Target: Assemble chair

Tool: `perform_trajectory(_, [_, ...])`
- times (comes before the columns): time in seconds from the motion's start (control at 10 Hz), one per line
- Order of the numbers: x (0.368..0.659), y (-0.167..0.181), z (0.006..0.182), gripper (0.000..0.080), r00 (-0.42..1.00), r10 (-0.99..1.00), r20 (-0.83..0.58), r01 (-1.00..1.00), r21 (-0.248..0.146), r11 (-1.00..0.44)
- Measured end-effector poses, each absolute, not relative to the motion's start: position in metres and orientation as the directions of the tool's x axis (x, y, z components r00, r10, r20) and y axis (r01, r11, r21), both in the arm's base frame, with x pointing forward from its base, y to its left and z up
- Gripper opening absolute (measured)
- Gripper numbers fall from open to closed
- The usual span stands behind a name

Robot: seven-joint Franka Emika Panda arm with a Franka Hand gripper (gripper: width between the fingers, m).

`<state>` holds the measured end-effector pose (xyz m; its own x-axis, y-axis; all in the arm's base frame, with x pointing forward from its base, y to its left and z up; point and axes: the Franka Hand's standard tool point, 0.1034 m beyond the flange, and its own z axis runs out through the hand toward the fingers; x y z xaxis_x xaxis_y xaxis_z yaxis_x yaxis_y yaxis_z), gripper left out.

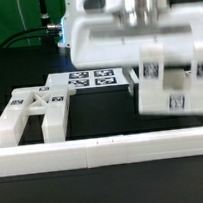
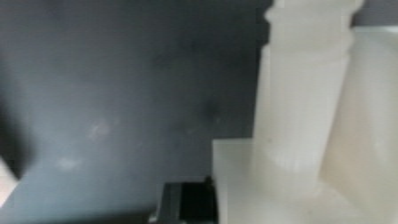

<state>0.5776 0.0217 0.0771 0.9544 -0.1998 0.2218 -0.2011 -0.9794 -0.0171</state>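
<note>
One long white rail [image 1: 104,151] lies nearest, before the end effector [image 1: 145,35]. Held in the end effector above the surface is a tagged chair block [image 1: 173,83]; a slotted chair panel [image 1: 30,111] rests well to the exterior view's left of it. The marker board [image 1: 92,78] lies farther back on the dark surface [image 1: 27,76]; the grip is closed on the block.

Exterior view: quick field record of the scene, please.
rail: runs across the front
tagged block: exterior view's right, behind the rail
hand: at the tagged block's top; shut on it, holding it up
slotted panel: exterior view's left, lying on the table
marker board: on the table, between slotted panel and tagged block, further back
</note>
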Motion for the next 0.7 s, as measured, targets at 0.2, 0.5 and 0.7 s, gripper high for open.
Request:
perform_trajectory(0.2, [0.584, 0.007, 0.105, 0.0033, 0.961, -0.153, 0.230, -0.152, -0.022, -0.988])
perform_trajectory(0.5, [0.575, 0.010, 0.094, 0.0033, 0.973, -0.168, 0.159, -0.166, -0.028, -0.986])
perform_trajectory(0.7, [0.574, 0.006, 0.090, 0.0033, 0.997, -0.078, 0.008, -0.077, -0.021, -0.997])
